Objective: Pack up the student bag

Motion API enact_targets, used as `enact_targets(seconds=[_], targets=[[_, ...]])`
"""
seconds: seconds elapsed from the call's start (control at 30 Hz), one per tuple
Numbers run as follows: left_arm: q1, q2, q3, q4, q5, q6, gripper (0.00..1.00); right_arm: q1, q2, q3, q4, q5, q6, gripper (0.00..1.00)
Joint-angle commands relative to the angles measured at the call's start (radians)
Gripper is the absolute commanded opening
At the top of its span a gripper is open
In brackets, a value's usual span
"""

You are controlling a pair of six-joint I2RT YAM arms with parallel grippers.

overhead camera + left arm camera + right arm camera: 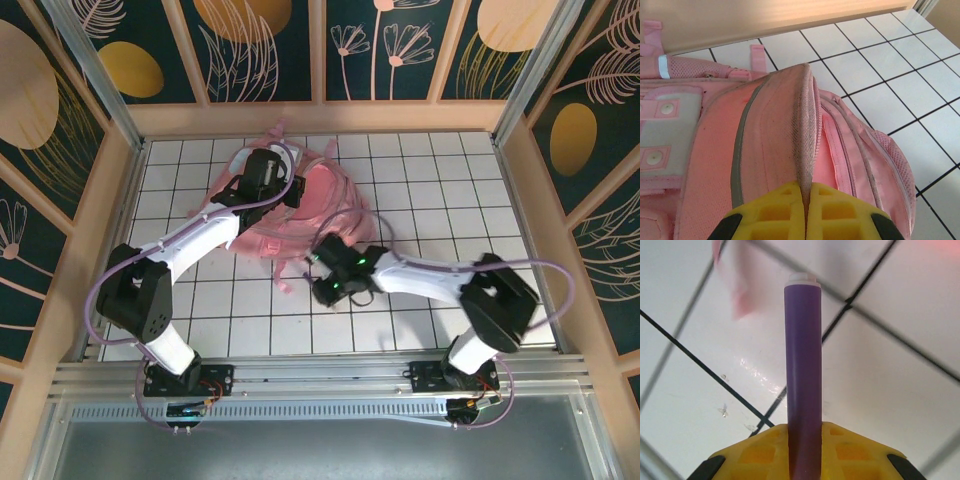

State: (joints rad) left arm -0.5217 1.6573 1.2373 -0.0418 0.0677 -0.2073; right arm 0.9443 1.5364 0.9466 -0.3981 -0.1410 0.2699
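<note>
No legible text, label, brand or number anywhere.

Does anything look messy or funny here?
Nothing is spilled or broken. The pink backpack lies floppy on the tiled table, and the left gripper pinches its fabric up into a ridge.

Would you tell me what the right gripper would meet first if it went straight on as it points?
Leading with the purple marker it holds, the right gripper would probably meet the white tiled tabletop first; a blurred pink strap lies just left of that line, depth unclear.
</note>
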Motion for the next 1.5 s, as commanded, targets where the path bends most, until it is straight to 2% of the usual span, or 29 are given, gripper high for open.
enact_targets(seconds=[0.0,0.1,0.27,0.37,0.6,0.7,0.8,0.87,0.93,1.13,1.27,1.3,1.37,1.4,1.43,1.47], targets=[[0.01,-0.039,0.019,0.062,0.035,-0.002,0.0,-0.138,-0.148,0.006,-0.003,-0.078,0.139,0.18],[0.011,-0.03,0.03,0.054,0.104,-0.007,0.0,-0.308,-0.155,0.031,0.068,-0.206,0.266,0.19],[0.01,-0.008,0.057,0.016,0.17,-0.03,0.0,-0.44,0.015,0.115,0.245,-0.357,0.563,0.19],[0.011,-0.007,0.053,0.022,0.199,-0.057,0.0,-0.454,0.115,0.166,0.438,-0.43,0.74,0.18],[0.011,0.016,0.071,0.028,0.24,-0.091,0.0,-0.45,0.393,0.381,0.569,-0.358,0.951,0.19],[0.011,0.019,0.081,0.028,0.233,-0.091,0.0,-0.413,0.508,0.52,0.544,-0.334,0.952,0.21],[0.011,0.015,0.085,0.025,0.21,-0.073,0.0,-0.383,0.579,0.596,0.519,-0.328,0.968,0.36],[0.011,0.012,0.085,0.02,0.191,-0.06,0.0,-0.373,0.575,0.593,0.512,-0.32,0.953,0.43],[0.011,0.008,0.082,0.018,0.174,-0.049,0.0,-0.374,0.529,0.569,0.462,-0.271,0.907,0.5],[0.011,0.008,0.077,0.02,0.156,-0.027,0.0,-0.426,0.302,0.387,0.349,-0.223,0.746,0.54],[0.011,0.02,0.085,0.019,0.169,0.025,0.0,-0.446,0.135,0.237,0.261,-0.173,0.574,0.56],[0.011,0.029,0.092,0.013,0.197,0.053,0.13,-0.453,0.102,0.206,0.245,-0.163,0.538,0.57],[0.011,0.05,0.139,-0.062,0.318,0.15,0.61,-0.465,0.04,0.142,0.223,-0.13,0.469,0.58],[0.011,0.085,0.174,-0.126,0.362,0.208,0.74,-0.471,0.019,0.118,0.214,-0.118,0.443,0.58],[0.011,0.102,0.212,-0.192,0.389,0.283,0.82,-0.477,-0.001,0.099,0.204,-0.11,0.415,0.58],[0.011,0.109,0.243,-0.265,0.392,0.358,0.86,-0.483,-0.017,0.086,0.19,-0.106,0.391,0.58]])
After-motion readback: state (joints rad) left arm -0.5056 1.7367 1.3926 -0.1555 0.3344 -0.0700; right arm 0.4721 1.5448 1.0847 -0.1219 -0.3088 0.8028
